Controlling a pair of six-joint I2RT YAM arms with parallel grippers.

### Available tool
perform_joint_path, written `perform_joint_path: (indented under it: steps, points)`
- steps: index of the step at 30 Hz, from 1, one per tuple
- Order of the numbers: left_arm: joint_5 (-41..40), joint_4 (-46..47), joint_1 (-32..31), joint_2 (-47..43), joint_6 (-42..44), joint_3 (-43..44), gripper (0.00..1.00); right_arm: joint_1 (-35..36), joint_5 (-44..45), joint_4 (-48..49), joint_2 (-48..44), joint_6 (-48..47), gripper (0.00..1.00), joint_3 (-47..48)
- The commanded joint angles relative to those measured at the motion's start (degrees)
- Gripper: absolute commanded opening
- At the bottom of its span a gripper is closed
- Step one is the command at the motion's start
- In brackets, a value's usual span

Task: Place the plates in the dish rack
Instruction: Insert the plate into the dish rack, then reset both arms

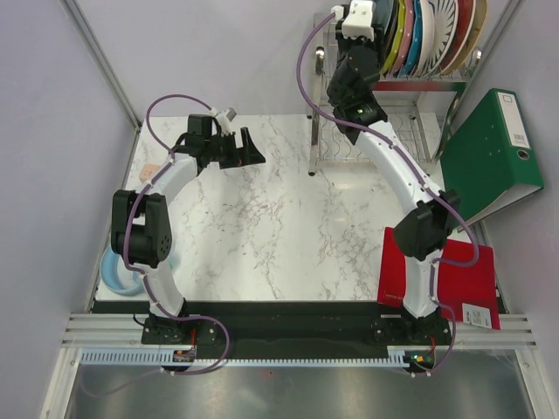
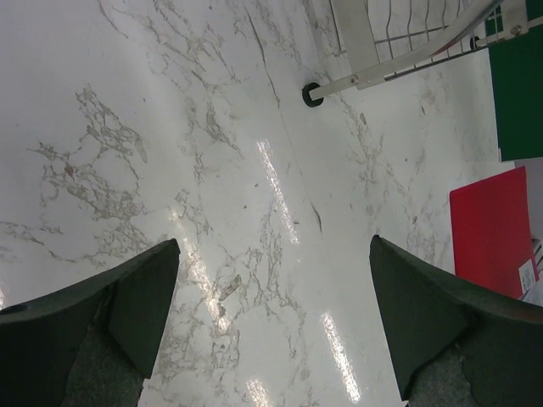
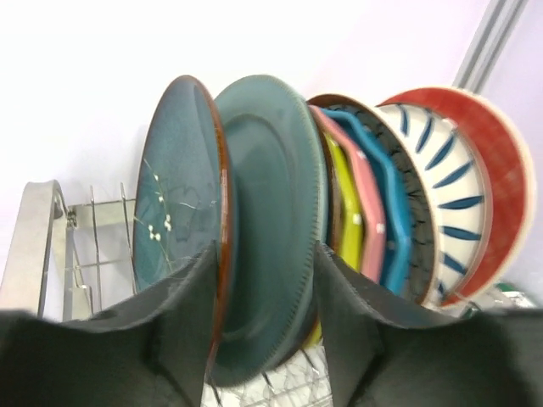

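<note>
Several plates (image 1: 428, 35) stand on edge in the upper tier of the dish rack (image 1: 313, 131) at the back right. In the right wrist view they run from a dark teal plate with a brown rim (image 3: 178, 186) and a grey-teal plate (image 3: 276, 203) to lime, pink, blue, striped and red ones. My right gripper (image 3: 265, 248) is up at the row's left end (image 1: 377, 30), open, with its fingers on either side of the two teal plates' lower edges. My left gripper (image 1: 249, 148) hovers open over bare marble (image 2: 274, 240), holding nothing. A pale blue plate (image 1: 115, 269) lies beside the left arm at the table's left edge.
A green binder (image 1: 489, 157) leans right of the rack and a red folder (image 1: 467, 279) lies at the front right. A small pink object (image 1: 150, 170) sits by the left edge. The left wrist view shows the rack's foot (image 2: 312, 95) and the red folder (image 2: 492, 229).
</note>
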Motion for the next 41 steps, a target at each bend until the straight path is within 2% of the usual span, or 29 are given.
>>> perform_joint_path:
  steps: [1,4,7,8,10,11,12,14,15,16,18,19,20,22,23,25,26,27,29,34,41]
  points:
    - [3.7,0.4,-0.8,-2.1,2.0,4.5,1.0,1.4,0.3,3.6,-10.1,-4.5,0.6,-4.1]
    - [3.8,-1.5,-1.7,-3.5,6.3,7.3,1.0,2.5,0.0,2.2,-15.6,-5.1,0.68,-9.7]
    - [0.1,-3.8,-2.7,-5.6,11.8,11.0,1.0,3.8,1.5,-4.4,-22.4,-1.2,0.76,-16.7]
    - [-1.9,-3.8,-2.8,-6.3,13.2,11.7,1.0,3.9,0.5,-7.9,-24.3,4.4,0.77,-21.3]
    - [-4.9,-4.0,-3.8,-8.7,17.4,13.2,1.0,3.9,-2.2,-20.1,-30.4,10.4,0.88,-26.5]
    - [-7.2,-3.9,-4.1,-9.4,19.4,13.8,1.0,4.0,-9.4,-28.0,-32.2,15.5,0.93,-31.7]
    - [-8.0,-3.9,-4.5,-10.1,20.6,14.0,1.0,4.0,-15.2,-31.5,-35.5,16.8,0.98,-34.2]
    - [-10.4,-3.8,-4.5,-12.0,22.0,14.1,1.0,4.0,-25.4,-40.5,-37.7,19.7,0.98,-40.6]
    - [-11.6,-3.8,-4.5,-12.5,21.7,13.8,1.0,4.0,-36.8,-43.2,-38.8,21.2,0.98,-42.4]
    - [-12.6,-3.6,-4.4,-13.2,18.9,12.3,1.0,4.0,-41.4,-45.5,-39.0,21.1,0.98,-45.7]
    - [-20.1,-3.2,-4.2,-13.2,11.4,9.0,1.0,4.0,-48.3,-50.6,-38.3,21.7,0.98,-48.9]
    - [-21.1,-5.1,-3.8,-12.7,8.1,6.4,1.0,3.9,-48.0,-51.3,-37.9,23.1,0.98,-50.0]
    - [-13.8,-6.8,-2.9,-11.3,9.6,6.2,1.0,4.0,-46.8,-51.8,-37.5,25.8,0.98,-49.7]
    - [-9.8,-9.5,-1.7,-10.9,9.1,5.8,1.0,4.0,-42.7,-52.6,-36.3,30.0,0.98,-47.3]
    - [-14.9,-9.4,-2.1,-13.0,8.0,4.6,1.0,3.9,-40.5,-53.0,-36.3,31.5,0.98,-46.8]
    - [-18.0,-6.1,-3.6,-15.4,9.5,-0.9,1.0,3.9,-34.6,-53.5,-37.4,32.5,0.98,-46.0]
    - [-20.4,-1.3,-4.1,-17.0,10.4,-2.9,1.0,3.9,-32.9,-53.9,-37.6,32.3,0.98,-45.7]
    - [-21.2,1.2,-4.8,-19.5,11.0,-6.5,1.0,4.0,-31.9,-54.5,-37.3,31.9,0.98,-45.4]
    - [-20.6,5.4,-5.0,-21.5,11.9,-8.1,1.0,3.9,-31.0,-58.8,-35.8,31.5,0.98,-42.0]
    - [-19.7,0.7,-6.6,-20.6,17.1,-5.2,1.0,3.9,-34.2,-66.1,-28.0,33.4,0.98,-34.3]
    - [-22.5,0.4,-6.9,-23.6,22.5,-10.5,1.0,4.0,-30.5,-59.9,-23.4,36.5,0.98,-33.9]
